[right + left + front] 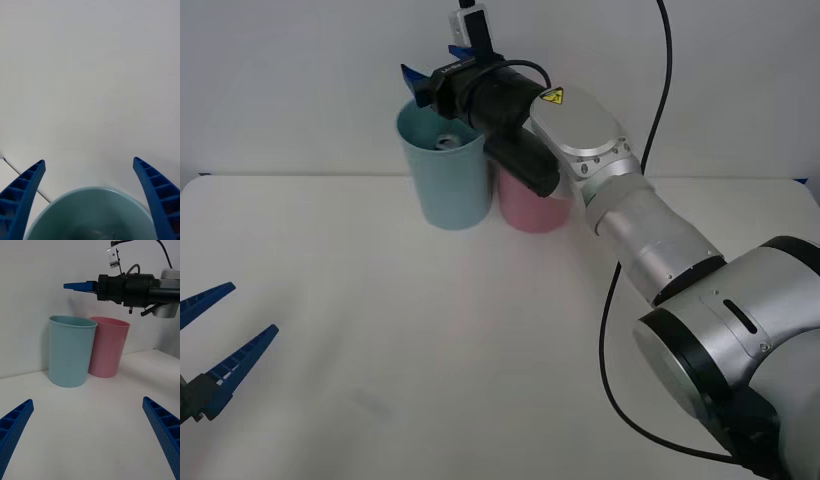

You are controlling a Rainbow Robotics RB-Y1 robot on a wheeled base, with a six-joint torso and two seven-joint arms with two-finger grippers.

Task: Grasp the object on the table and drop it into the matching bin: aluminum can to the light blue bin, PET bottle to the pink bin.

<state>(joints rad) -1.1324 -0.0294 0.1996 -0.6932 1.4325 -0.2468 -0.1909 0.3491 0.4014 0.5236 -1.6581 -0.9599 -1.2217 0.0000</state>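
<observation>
While the right arm stretches far across the table (380,330), its right gripper (435,78) hovers spread and empty above the light blue bin (445,175), where the aluminum can (447,142) lies inside. The pink bin (532,208) touches its right side. The left gripper (220,345) waits near-left, open.

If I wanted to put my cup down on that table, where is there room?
The broad white table in front of the light blue bin and pink bin is bare, between the left gripper and the right arm. The back is crowded: both bins stand side by side, with the right gripper open above the blue one.
</observation>
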